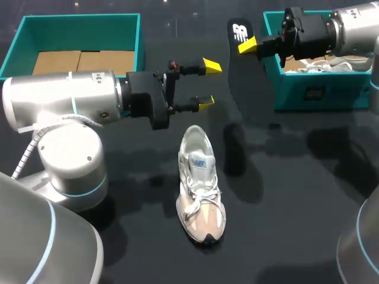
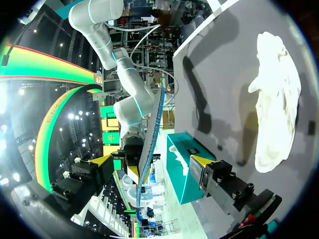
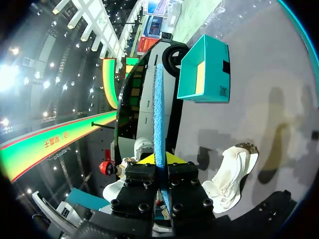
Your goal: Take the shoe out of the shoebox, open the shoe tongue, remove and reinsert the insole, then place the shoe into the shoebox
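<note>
While our right gripper (image 1: 247, 45) clamps shut on the thin black foam insole (image 1: 236, 28), the white-and-beige lace-up shoe (image 1: 200, 186) lies by itself on the dark table (image 1: 296, 207). It rests on its sole, toe toward us and heel toward the far side.

The insole is held roughly flat above the table, just off the left wall of the open teal cardboard shoebox (image 1: 314, 94), well apart from the shoe. In the right wrist view it rises as a blue-edged strip (image 3: 159, 109) straight out from between the yellow tips (image 3: 160, 160). The shoe (image 3: 232, 174) lies below and to one side.

Our left gripper (image 1: 207, 84) hangs in the air just beyond the shoe's heel. Its two fingers are spread wide with nothing between them, and it touches neither the shoe nor the insole. In its own wrist view (image 2: 152, 164) the shoe (image 2: 276, 99) sits off to the side on the table, and the insole (image 2: 152, 134) shows edge-on ahead, in the other gripper's grasp.

Another white shoe lies in the shoebox. A second teal tray (image 1: 23, 35), lined with brown cardboard, sits at the far left corner.
</note>
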